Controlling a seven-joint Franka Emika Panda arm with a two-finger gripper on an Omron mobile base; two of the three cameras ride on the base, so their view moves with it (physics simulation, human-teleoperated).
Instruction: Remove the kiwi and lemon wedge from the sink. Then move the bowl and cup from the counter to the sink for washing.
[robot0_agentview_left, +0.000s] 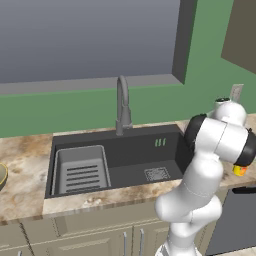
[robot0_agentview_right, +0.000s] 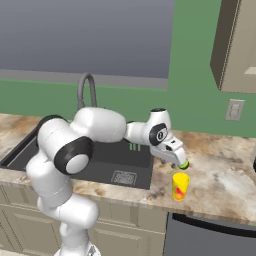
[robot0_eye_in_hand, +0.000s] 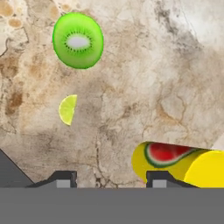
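From my left base camera the sink (robot0_agentview_left: 115, 160) lies open in front of me, with just the ribbed rack (robot0_agentview_left: 81, 170) and drain in its basin, so I judge the fruit is out; the bowl (robot0_agentview_left: 2, 176) peeks in at the far left edge on the counter (robot0_agentview_left: 25, 165), well away from where my arm is working, and a bit of the cup (robot0_agentview_left: 240, 170) shows behind my elbow. From the right base camera my gripper (robot0_agentview_right: 181, 161) hangs over the counter just right of the sink, just behind the cup (robot0_agentview_right: 180, 186), with a speck of green at its tip that I take to be the kiwi beyond it, though it's too small to be sure. Through the hand camera the kiwi (robot0_eye_in_hand: 78, 40) and lemon wedge (robot0_eye_in_hand: 68, 109) lie side by side on bare stone, apart from each other and from the fingertips (robot0_eye_in_hand: 61, 178), which stand parted with nothing between them. The cup sits close beside the right fingertip, its watermelon mark facing up at the lens. I reckon both were dropped here to free the basin, leaving the cup and bowl for the sink.
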